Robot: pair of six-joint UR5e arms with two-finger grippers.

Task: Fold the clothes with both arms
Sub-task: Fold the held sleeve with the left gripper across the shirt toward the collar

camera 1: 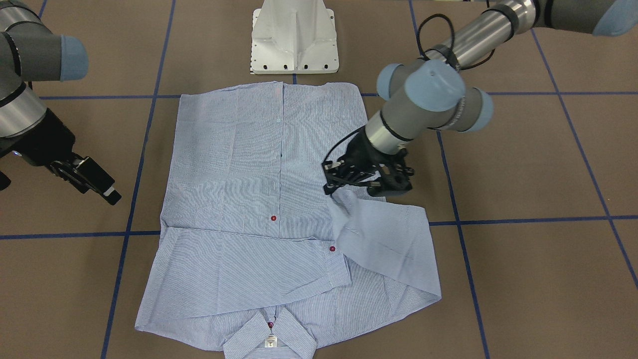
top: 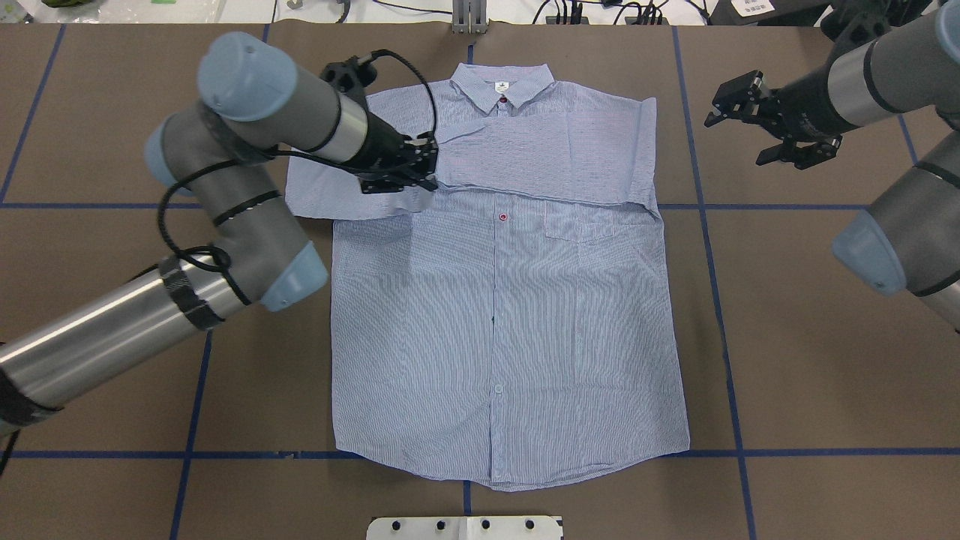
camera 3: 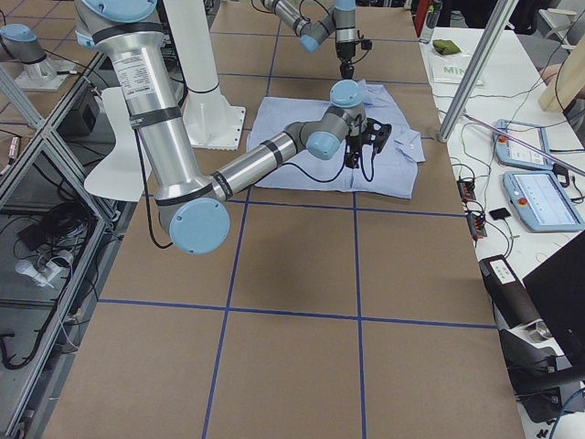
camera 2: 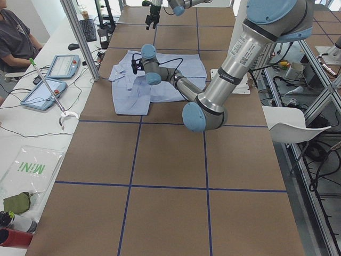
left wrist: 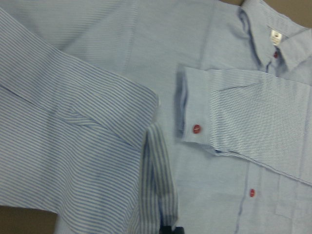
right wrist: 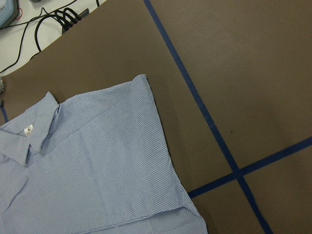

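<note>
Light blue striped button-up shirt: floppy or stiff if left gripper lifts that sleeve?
Likely floppy: the sleeve of the light blue striped shirt sags in creases from the left gripper. Probably light: the thin cloth lies flat on the brown table.

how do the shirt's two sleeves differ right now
On the light blue striped button-up shirt, the sleeve on the robot's left lies partly out on the brown table, its end pinched and lifted by the left black pincer. The sleeve on the robot's right lies flat across the chest, untouched. Both are the same striped cloth.
</note>
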